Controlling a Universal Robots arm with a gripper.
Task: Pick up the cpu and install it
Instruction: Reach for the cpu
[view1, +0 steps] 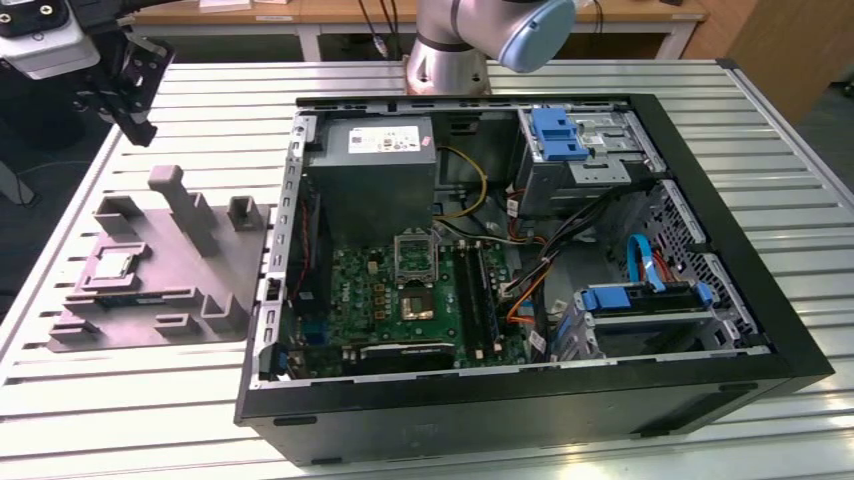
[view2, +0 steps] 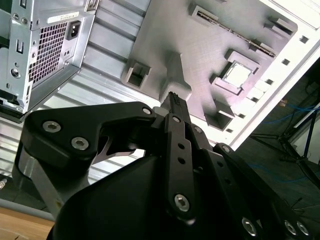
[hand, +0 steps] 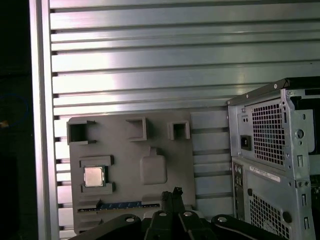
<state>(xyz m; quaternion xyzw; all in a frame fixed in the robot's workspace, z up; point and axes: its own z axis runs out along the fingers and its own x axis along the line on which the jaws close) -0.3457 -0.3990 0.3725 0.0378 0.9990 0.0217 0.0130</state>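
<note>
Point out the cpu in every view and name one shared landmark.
Exterior view: the cpu lies in a square pocket of the grey tray, at the exterior view's left of the computer case.
Second wrist view: the cpu sits in that pocket, on the side of the tray away from the case.
First wrist view: the cpu, same pocket, again away from the case.
Shared landmark: the grey tray.

Exterior view (from high) and both wrist views share the tray (hand: 125, 170).
</note>
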